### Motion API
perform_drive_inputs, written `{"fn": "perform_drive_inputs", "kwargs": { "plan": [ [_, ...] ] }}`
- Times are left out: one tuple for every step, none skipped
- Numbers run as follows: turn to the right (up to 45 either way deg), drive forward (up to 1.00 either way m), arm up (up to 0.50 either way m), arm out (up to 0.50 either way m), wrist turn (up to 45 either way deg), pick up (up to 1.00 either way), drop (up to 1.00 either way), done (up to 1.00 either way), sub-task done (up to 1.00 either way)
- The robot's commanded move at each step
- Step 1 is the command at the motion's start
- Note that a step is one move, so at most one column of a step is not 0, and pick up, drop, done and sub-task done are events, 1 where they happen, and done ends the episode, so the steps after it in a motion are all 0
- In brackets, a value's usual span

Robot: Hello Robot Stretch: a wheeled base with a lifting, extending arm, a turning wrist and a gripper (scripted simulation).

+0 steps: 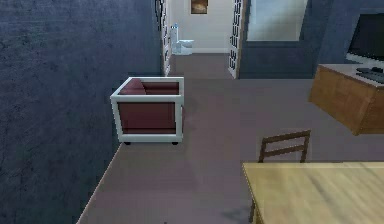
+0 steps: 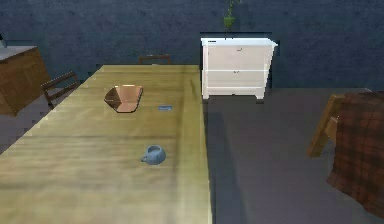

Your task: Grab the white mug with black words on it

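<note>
On the long light wooden table in the arm side view lies a small blue-grey mug-like thing near the table's right side. Farther out on the same table sits a brown bowl, and a small dark flat thing lies to the right of it. The corner of that wooden table shows at the forward view's bottom right, with a wooden chair behind it.
A white-framed dark red armchair stands by the blue wall ahead, and beyond it is an open doorway. A wooden desk with a monitor is at the right. A white dresser and a plaid-covered seat flank grey floor.
</note>
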Motion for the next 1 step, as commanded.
{"fn": "perform_drive_inputs", "kwargs": {
  "plan": [
    [0.0, 0.0, 0.5, 0.0, 0.0, 0.0, 0.0, 0.0, 0.0]
  ]
}}
